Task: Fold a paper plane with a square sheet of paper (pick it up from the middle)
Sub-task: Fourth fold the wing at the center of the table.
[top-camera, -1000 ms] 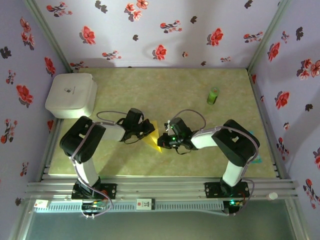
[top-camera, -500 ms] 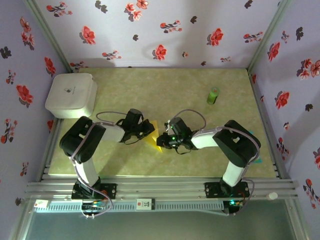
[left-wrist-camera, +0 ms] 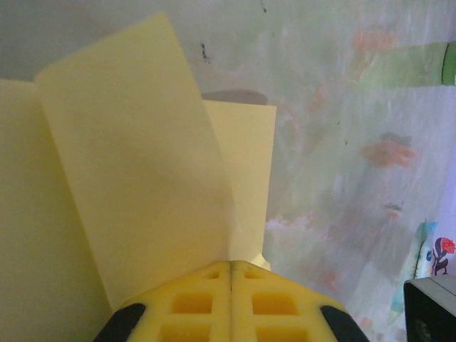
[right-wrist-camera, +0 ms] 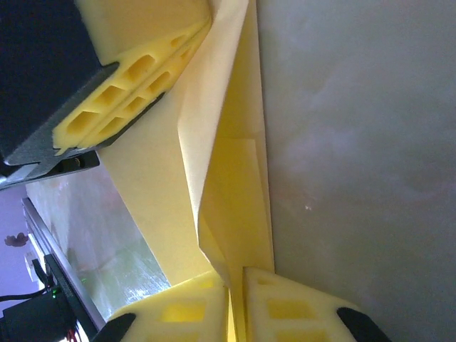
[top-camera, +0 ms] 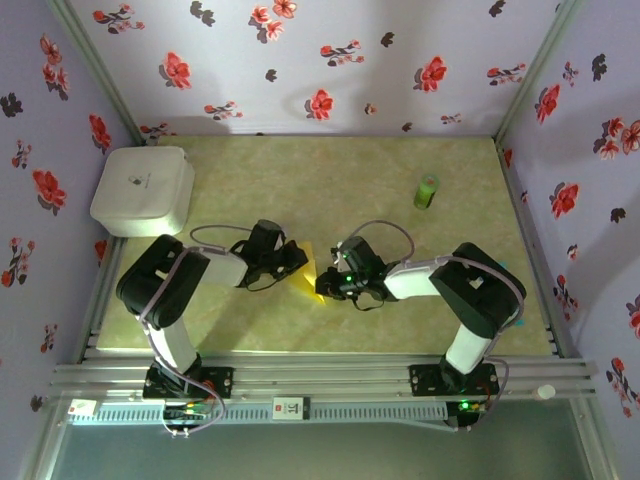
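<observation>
Paper sheet (left-wrist-camera: 135, 164): seemingly light, limp, tearable | left claw (left-wrist-camera: 230, 274), right claw (right-wrist-camera: 236, 285) are pinching its opposite sides, beside creases.

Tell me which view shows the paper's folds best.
Right wrist: the paper runs the frame's length, creases and layered flaps plain. Left wrist shows one raised flap over a flat layer. Top external gives a small, half-hidden yellow sliver.

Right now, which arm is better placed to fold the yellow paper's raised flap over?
Probably left. The left gripper is shut on the raised flap of the yellow paper sheet; the right gripper pinches the folded edge low by the table, better suited to anchoring.
</observation>
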You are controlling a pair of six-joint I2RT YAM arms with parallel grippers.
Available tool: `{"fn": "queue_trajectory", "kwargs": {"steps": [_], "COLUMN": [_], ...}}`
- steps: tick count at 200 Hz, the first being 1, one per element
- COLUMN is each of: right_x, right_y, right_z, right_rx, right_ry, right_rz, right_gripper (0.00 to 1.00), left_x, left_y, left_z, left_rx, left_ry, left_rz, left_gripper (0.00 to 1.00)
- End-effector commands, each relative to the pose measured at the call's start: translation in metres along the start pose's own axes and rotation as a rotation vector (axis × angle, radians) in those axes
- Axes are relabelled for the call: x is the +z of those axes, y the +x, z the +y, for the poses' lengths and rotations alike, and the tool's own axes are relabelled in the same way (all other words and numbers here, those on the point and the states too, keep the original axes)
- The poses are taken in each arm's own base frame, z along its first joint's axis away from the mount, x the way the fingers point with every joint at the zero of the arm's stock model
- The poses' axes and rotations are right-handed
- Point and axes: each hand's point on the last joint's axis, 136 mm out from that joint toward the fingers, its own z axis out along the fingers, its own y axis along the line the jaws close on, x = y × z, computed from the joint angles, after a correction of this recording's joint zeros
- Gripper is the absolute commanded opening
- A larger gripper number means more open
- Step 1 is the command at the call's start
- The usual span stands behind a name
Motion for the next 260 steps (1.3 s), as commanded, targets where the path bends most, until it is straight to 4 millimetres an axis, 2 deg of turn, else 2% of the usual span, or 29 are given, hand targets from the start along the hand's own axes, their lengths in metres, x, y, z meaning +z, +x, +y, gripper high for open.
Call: {"fn": "queue_trajectory", "kwargs": {"steps": [1,41,56,90,127,190,207,260], "right_x": [-0.002,-0.004,-0.006,-0.01,-0.01,0.003,0.005,0.007], "right_y": [0.012,0.02,0.013,-0.01,-0.025,-0.028,-0.025,-0.01], "right_z": [-0.008,-0.007,-0.002,0.007,0.01,0.018,0.017,0.004], "right_rx": [0.034,0.029,0.025,0.032,0.053,0.077,0.087,0.115], "right_ry": [0.019,-0.003,0.002,-0.002,-0.028,-0.096,-0.111,-0.118], "right_rz": [0.029,0.054,0.029,-0.039,-0.066,-0.031,-0.026,0.005], "right_gripper": [0.12,0.15,0.16,0.26,0.28,0.21,0.14,0.08], "left_x": [-0.002,-0.003,-0.003,-0.003,-0.003,-0.003,-0.003,-0.002], "left_y": [0.011,0.01,0.011,0.012,0.012,0.012,0.012,0.013], "left_z": [0.032,0.033,0.033,0.035,0.033,0.034,0.034,0.036], "left_rx": [-0.032,-0.034,-0.032,-0.032,-0.032,-0.037,-0.037,-0.04], "left_ry": [-0.105,-0.107,-0.106,-0.104,-0.1,-0.099,-0.099,-0.102], "left_rz": [0.022,0.018,0.019,0.018,0.018,0.018,0.018,0.02], "left_gripper": [0.0,0.0,0.0,0.0,0.0,0.0,0.0,0.0]}}
